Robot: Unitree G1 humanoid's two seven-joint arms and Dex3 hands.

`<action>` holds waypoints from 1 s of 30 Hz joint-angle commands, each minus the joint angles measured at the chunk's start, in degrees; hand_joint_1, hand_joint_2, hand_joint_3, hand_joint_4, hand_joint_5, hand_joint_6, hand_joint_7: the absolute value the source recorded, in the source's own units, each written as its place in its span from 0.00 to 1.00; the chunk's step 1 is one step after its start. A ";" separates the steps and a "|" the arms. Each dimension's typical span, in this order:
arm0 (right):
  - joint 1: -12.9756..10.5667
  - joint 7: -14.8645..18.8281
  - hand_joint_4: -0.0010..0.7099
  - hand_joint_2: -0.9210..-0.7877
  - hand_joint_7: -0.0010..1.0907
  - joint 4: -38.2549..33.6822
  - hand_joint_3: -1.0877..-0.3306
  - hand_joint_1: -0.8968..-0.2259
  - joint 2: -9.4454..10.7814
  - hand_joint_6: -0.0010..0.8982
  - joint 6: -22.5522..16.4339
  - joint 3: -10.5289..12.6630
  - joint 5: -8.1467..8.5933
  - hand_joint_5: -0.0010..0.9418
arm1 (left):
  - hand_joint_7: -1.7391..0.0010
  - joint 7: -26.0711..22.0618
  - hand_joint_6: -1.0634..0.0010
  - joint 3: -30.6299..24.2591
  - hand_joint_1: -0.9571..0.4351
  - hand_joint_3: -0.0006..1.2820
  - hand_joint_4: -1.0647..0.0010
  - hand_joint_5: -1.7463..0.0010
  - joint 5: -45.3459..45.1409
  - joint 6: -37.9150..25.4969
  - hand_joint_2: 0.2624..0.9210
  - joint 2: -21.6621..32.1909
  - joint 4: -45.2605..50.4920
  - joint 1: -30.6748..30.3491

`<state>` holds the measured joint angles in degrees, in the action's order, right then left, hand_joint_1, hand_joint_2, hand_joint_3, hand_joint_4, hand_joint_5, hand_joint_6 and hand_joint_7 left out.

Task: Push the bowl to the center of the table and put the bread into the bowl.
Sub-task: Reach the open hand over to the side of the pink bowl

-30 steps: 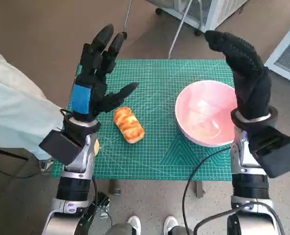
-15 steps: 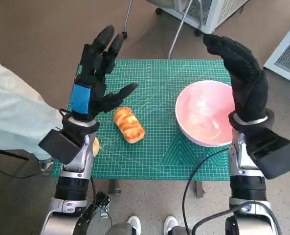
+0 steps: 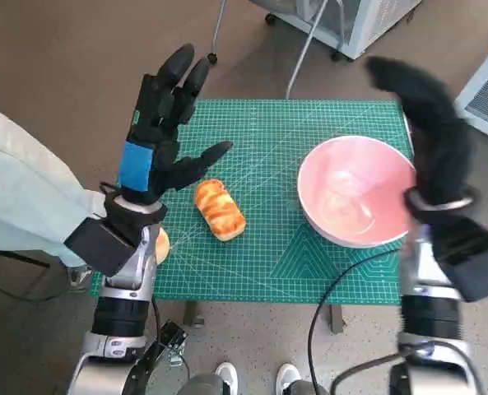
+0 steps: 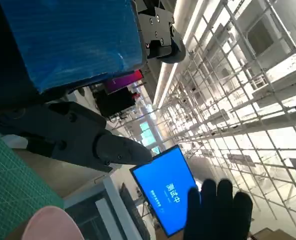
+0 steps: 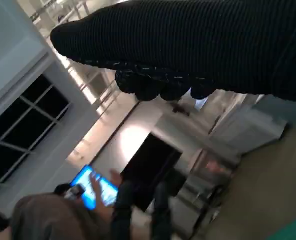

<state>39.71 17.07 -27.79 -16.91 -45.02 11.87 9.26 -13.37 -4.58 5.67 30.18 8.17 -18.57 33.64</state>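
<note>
Right hand (image 3: 433, 140) drifted outward; bread (image 3: 219, 210) golden (ridged)

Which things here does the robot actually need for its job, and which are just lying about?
Needed: the pink bowl, the bread, the green mat on the table, the left hand, the right hand.

Lying about: an orange thing half hidden by the left arm, a blue screen.
</note>
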 commanded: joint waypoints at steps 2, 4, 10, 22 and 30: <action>-1.50 -5.84 0.28 0.00 0.49 -5.65 0.34 0.42 -2.10 0.00 -1.76 4.57 -1.66 0.00 | 0.70 -0.40 0.94 -0.29 0.42 0.07 0.76 1.00 0.78 0.00 1.00 0.47 0.87 -0.81; -1.27 -7.25 0.28 0.00 0.48 -8.05 0.34 0.41 -2.51 0.00 -2.53 5.40 -1.98 0.00 | 0.70 -0.29 0.94 -0.31 0.42 0.07 0.76 1.00 0.64 0.08 1.00 0.52 0.66 -0.88; 0.32 -11.08 0.26 0.00 0.45 -20.97 0.31 0.45 -3.62 0.00 -2.74 7.50 -1.97 0.04 | 0.71 -0.09 0.94 -0.30 0.43 0.07 0.76 1.00 0.52 -0.09 1.00 0.42 0.65 -1.05; 1.78 -7.24 0.18 0.00 0.38 -36.91 0.24 0.49 -1.45 0.00 -0.16 9.79 2.72 0.01 | 0.71 -0.47 0.93 -0.64 0.43 0.07 0.76 1.00 1.06 -0.45 1.00 0.82 1.14 -1.70; 2.63 -6.90 0.17 0.00 0.35 -42.99 0.23 0.53 1.32 0.00 5.32 11.44 4.89 0.01 | 0.74 -0.92 0.91 -1.18 0.43 0.07 0.75 1.00 1.69 -0.54 1.00 1.60 1.41 -2.20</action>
<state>42.37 10.51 -68.07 -17.14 -42.81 22.70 13.44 -14.00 -5.34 6.91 29.92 9.06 -18.22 32.25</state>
